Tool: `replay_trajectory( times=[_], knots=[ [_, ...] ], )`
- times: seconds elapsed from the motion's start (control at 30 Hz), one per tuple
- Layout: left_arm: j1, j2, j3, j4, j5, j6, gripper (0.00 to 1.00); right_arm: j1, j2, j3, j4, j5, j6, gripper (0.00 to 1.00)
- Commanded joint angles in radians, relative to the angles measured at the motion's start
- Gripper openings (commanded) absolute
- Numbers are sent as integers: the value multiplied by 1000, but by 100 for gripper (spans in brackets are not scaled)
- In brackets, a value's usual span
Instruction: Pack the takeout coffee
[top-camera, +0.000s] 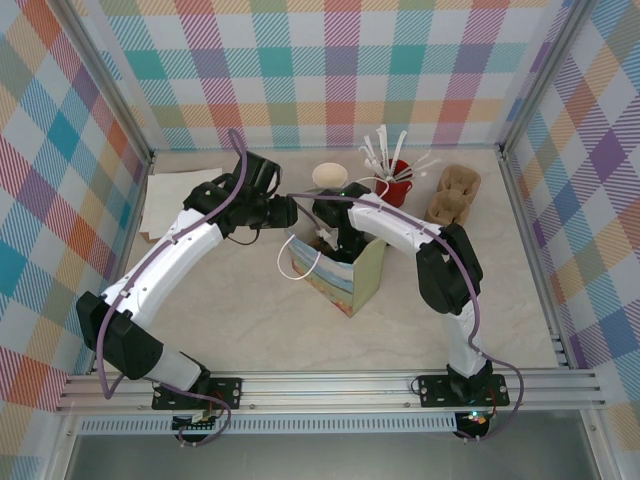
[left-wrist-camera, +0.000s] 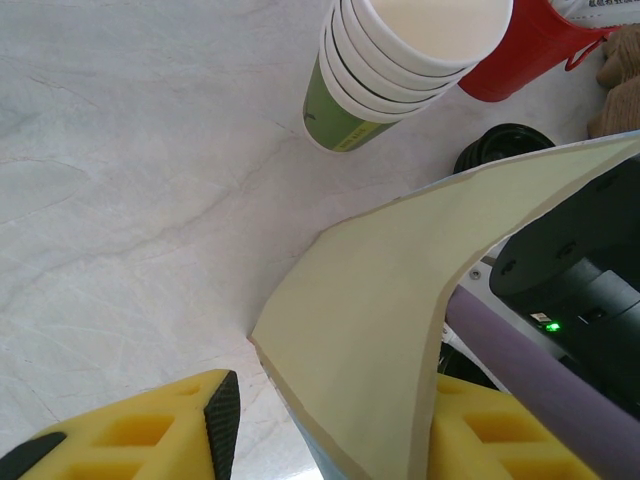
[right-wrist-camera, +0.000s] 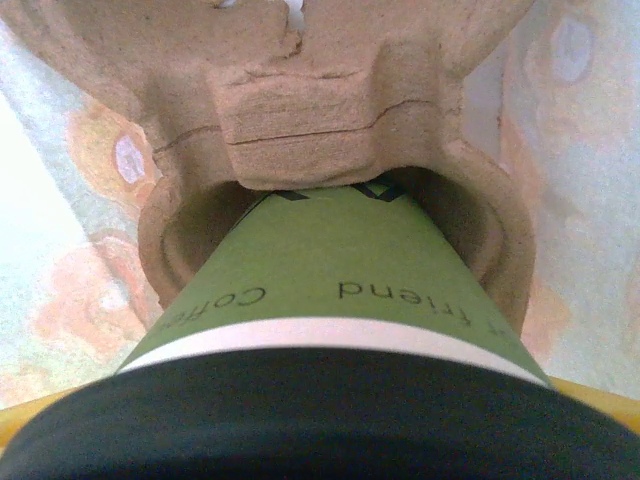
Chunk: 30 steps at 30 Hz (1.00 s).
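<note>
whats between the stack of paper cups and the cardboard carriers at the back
A red cup holding white stirrers stands between the cup stack and the cardboard carriers, as the top view shows.

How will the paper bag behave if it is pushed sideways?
The paper bag likely flexes, not stiff: its thin wall curves in the left wrist view. Standing tall on a narrow base, it may tip or slide on the smooth table.
</note>
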Motion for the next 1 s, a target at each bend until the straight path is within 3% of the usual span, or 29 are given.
replay_trajectory(
  times=[0.0,0.43,0.97],
  knots=[
    [8,7,8,-8,5,-5,47,-9,43,-35,52,-21,-16,69],
    [9,9,11,-8,10,-4,48,-13,46,-42,66,-54,-7,71],
    [8,-3,8,-5,22,-4,49,-18,-45,-14,57,-72,28,94]
  ],
)
